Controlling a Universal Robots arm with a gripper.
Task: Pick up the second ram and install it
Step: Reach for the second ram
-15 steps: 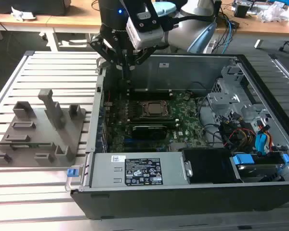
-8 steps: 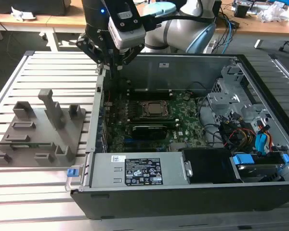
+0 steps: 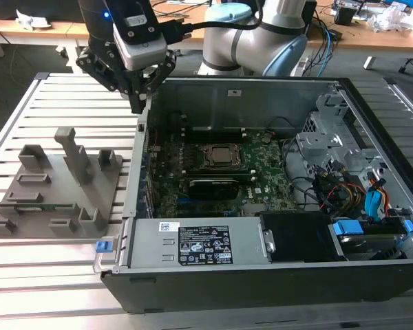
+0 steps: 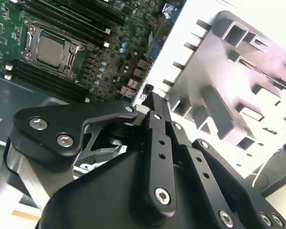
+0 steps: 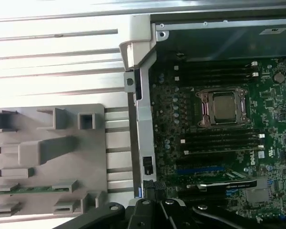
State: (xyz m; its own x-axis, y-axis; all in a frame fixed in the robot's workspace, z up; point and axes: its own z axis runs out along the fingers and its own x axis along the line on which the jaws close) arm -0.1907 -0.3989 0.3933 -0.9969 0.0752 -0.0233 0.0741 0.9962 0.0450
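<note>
Hanging above the far left wall of the open computer case (image 3: 261, 93), the gripper (image 3: 138, 104) has its fingers (image 4: 157, 143) drawn together with nothing between them. The second ram (image 5: 32, 189) lies in a near slot of the grey tray (image 5: 86, 157) on the slatted table (image 3: 69, 96), at the exterior view's left, well apart from the gripper.

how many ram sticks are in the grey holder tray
1. the green ram stick lies in a slot of the grey tray, near its camera-side edge in the exterior view. uprights could hide another.
</note>
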